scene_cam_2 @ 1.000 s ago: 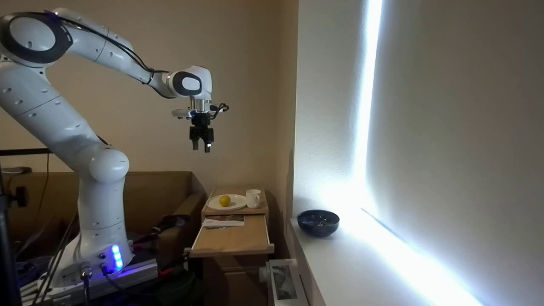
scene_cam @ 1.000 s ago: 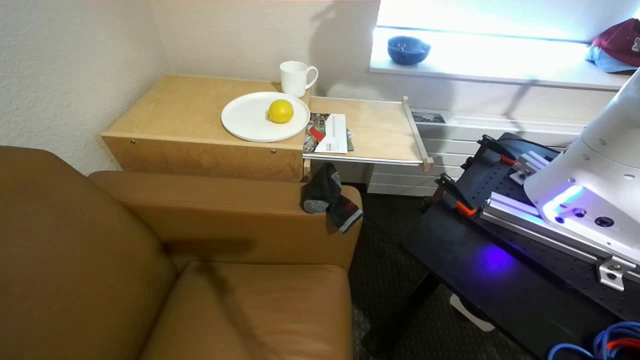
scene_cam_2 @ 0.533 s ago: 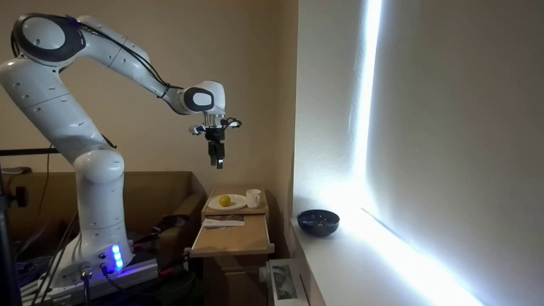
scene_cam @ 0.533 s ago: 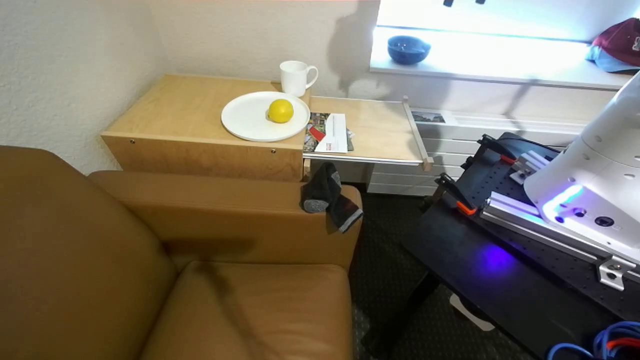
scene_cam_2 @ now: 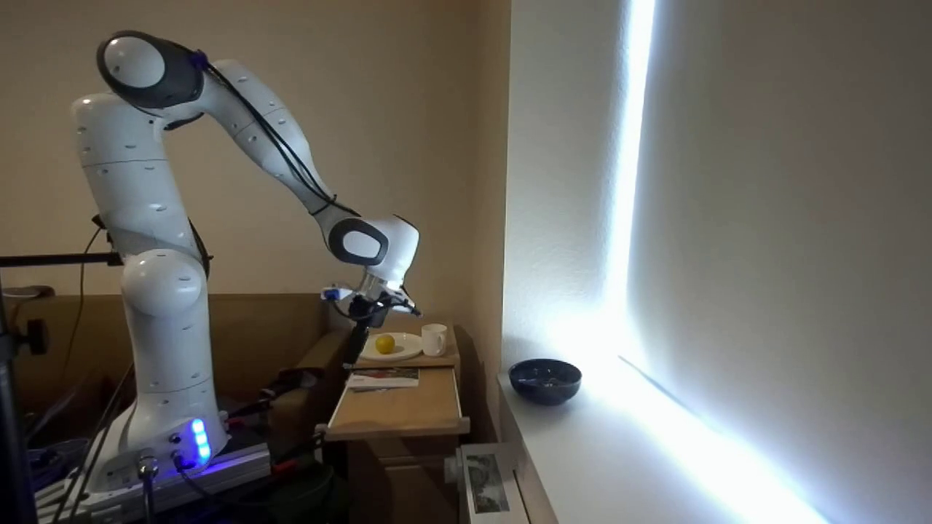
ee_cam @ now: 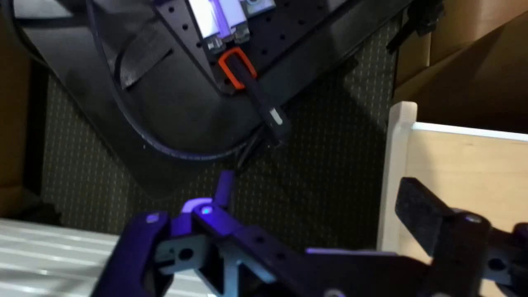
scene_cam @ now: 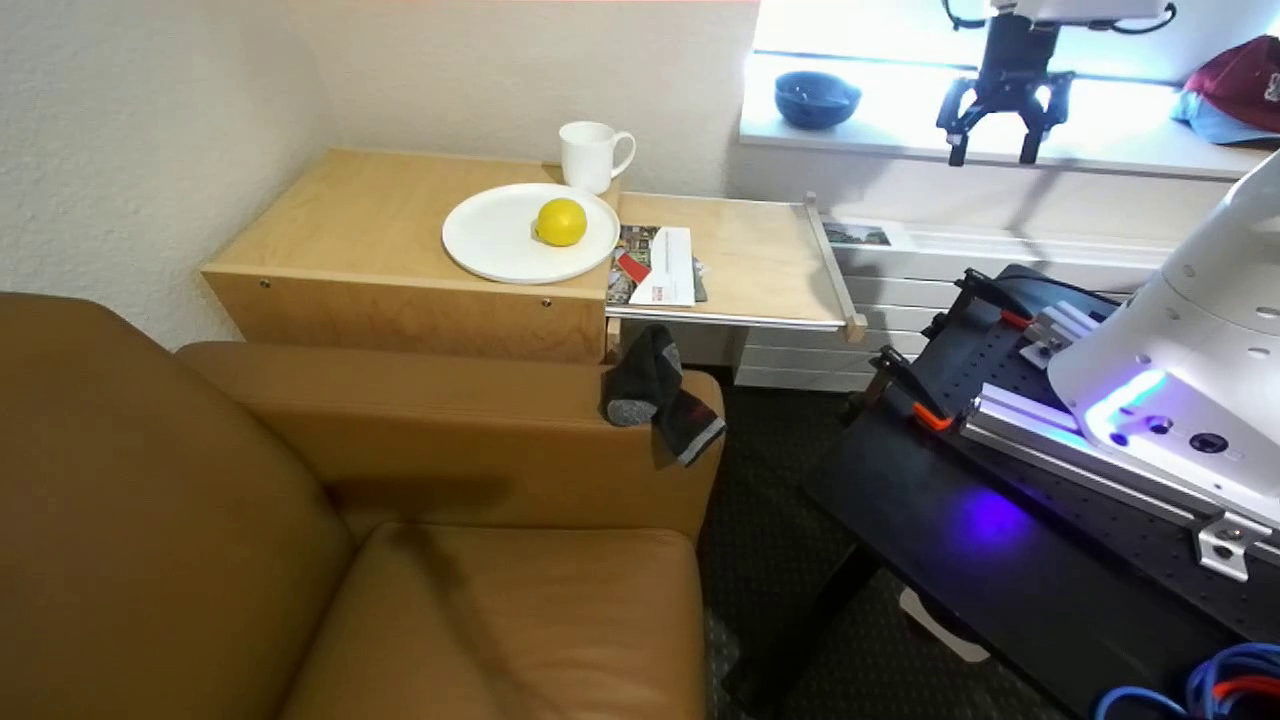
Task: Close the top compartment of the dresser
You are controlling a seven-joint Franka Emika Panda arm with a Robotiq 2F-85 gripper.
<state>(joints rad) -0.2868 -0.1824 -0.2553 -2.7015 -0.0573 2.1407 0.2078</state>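
The top compartment, a shallow light tan drawer [scene_cam: 750,260], stands pulled out from the dresser [scene_cam: 400,215]. It also shows in an exterior view [scene_cam_2: 400,413]. Printed papers [scene_cam: 660,270] lie in it near the dresser. My gripper [scene_cam: 993,155] is open and empty, fingers pointing down, out beyond the drawer's front panel [scene_cam: 836,265]. In an exterior view the gripper [scene_cam_2: 349,364] tilts and its fingers are dark and hard to make out. In the wrist view the open jaws [ee_cam: 319,200] frame dark carpet; the right finger overlaps the drawer's front edge [ee_cam: 394,177].
A white plate [scene_cam: 480,235] with a yellow lemon [scene_cam: 562,221] and a white mug [scene_cam: 587,158] stand on the dresser. A brown sofa [scene_cam: 450,400] with a dark sock [scene_cam: 645,385] adjoins it. A bowl [scene_cam: 817,100] sits on the windowsill. A radiator [scene_cam: 900,290] stands by the wall.
The arm has come down and my gripper has lowered and tilted, entering an exterior view from the top. The drawer, papers, plate and mug have not moved.
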